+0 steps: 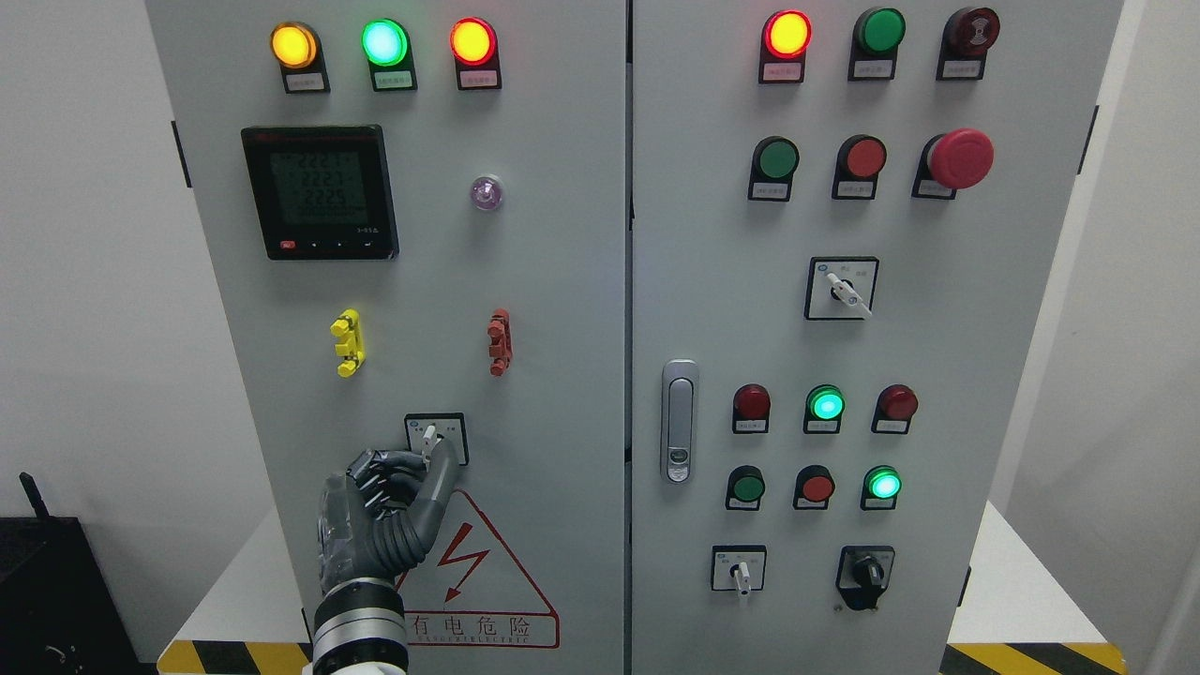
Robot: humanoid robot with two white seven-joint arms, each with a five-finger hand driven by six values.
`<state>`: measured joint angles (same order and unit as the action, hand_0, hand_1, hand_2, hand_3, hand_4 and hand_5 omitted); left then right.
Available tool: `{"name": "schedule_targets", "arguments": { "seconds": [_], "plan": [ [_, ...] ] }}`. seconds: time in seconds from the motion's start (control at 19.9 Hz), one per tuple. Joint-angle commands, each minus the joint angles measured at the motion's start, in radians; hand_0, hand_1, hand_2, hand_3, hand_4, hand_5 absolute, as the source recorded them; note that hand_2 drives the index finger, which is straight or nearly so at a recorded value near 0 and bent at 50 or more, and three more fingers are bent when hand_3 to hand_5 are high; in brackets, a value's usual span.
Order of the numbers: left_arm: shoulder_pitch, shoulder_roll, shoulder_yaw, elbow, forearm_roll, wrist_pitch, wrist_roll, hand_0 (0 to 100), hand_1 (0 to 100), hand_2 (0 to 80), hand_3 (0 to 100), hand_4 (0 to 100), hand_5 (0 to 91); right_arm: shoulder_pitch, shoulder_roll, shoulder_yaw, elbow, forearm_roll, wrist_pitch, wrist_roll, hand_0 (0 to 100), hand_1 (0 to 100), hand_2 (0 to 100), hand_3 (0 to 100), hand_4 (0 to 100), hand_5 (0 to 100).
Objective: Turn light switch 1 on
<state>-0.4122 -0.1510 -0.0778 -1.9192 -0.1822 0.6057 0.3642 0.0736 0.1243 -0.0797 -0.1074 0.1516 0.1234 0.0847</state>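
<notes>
left hand [389,497] raised to the switch [430,439] low on the left cabinet door [525,281], fingers [441,487] curled and pinching beside its white lever, apparently positioned to turn it on.

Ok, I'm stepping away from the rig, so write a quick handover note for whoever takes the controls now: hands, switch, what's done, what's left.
Left hand: raised to the left cabinet door, fingers curled around the white lever of the rotary switch, which sits above the red warning triangle. The lever points roughly straight up.
Right hand: not in view.
Done: the reach, and contact with the lever.
Left: turn the lever to its on position, then let go and draw the hand back. The labels beside the switch are too small to read, so I cannot say which way is on.
</notes>
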Motion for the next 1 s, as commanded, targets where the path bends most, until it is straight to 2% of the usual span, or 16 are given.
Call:
{"name": "schedule_targets", "arguments": {
  "seconds": [0.0, 0.95],
  "plan": [
    [-0.002, 0.001, 0.000, 0.000, 0.001, 0.000, -0.001, 30, 66, 60.0, 84, 81, 68.1, 0.000, 0.000, 0.000, 0.000, -0.001, -0.001, 0.000, 30, 0, 0, 0, 0, 0],
    [0.000, 0.001, -0.004, 0.003, 0.000, 0.000, -0.001, 49, 62, 60.5, 85, 81, 69.2, 0.000, 0.000, 0.000, 0.000, 0.000, -0.001, 0.000, 30, 0, 0, 0, 0, 0]
  ]
}}
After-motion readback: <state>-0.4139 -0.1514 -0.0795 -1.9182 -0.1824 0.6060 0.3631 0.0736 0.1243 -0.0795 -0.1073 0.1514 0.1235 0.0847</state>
